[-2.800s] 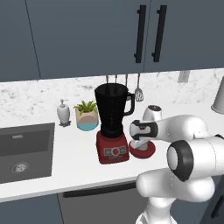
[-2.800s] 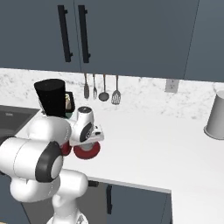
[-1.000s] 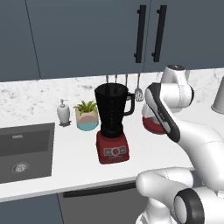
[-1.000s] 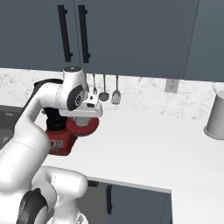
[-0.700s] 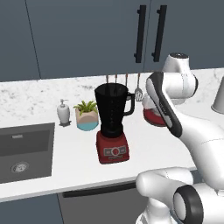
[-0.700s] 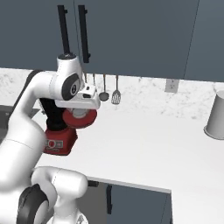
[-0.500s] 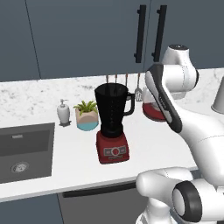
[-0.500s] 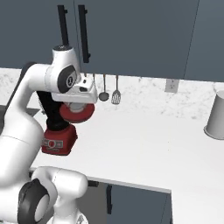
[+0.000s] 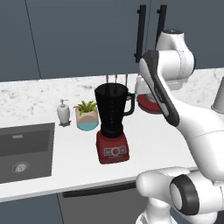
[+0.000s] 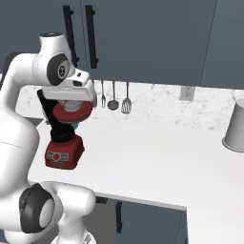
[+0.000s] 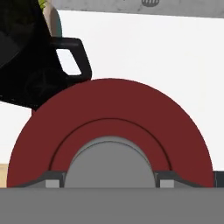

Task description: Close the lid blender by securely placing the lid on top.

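Hand (image 10: 71,106): fingers set wide, clamped on the grey centre of the lid (image 11: 109,131); lid held flat beneath it, lifted clear of the surface (image 10: 157,152).

Lid: red disc; in the hand view it sits at 6 o'clock, the blender (image 11: 30,61) at 10 o'clock, its handle just past the lid's rim. In the left base view the lid (image 9: 148,103) hangs at 3 o'clock of the jar, near the level of the jar's mouth, apart from it.

Blender (image 9: 113,124): black jar, open top, on a red base, upright on the surface.

Beyond: plant pot (image 9: 86,116) and soap dispenser (image 9: 64,111) at 9 o'clock of the blender; sink (image 9: 24,151) further out; utensils (image 10: 113,97) on the back wall.

Risks, judged: lid not raised enough could strike the jar rim or handle in crossing and tip the blender. Released off-centre or tilted, it would sit askew or slide off.
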Robot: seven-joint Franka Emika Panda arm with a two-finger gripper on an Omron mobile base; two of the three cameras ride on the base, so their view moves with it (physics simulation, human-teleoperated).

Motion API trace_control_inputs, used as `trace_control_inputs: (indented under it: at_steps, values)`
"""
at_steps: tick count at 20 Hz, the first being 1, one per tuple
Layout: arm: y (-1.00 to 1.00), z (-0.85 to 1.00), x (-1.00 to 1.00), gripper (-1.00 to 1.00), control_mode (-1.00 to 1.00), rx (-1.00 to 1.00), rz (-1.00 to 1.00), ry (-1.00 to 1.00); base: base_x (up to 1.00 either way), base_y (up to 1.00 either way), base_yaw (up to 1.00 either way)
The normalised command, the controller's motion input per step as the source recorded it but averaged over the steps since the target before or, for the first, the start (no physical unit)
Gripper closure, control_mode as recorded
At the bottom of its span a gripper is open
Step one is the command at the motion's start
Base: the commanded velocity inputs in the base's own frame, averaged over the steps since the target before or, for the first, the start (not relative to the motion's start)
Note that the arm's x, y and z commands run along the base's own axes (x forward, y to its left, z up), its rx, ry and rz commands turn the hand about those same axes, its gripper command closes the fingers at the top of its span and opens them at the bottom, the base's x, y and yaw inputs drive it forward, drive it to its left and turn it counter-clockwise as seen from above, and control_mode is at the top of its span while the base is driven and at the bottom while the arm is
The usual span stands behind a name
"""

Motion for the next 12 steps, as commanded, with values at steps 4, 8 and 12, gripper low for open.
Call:
trace_control_inputs:
  at_steps: [4, 8, 12]
  values:
    - [0.33, 0.47, -0.10, 1.00, -1.00, -0.08, 0.00, 0.00, 0.00, 0.00, 0.00]
    - [0.58, 0.37, -0.03, 1.00, -1.00, -0.10, 0.00, 0.00, 0.00, 0.00, 0.00]
    - [0.51, 0.25, 0.00, 1.00, -1.00, -0.05, -0.01, 0.00, 0.00, 0.00, 0.00]
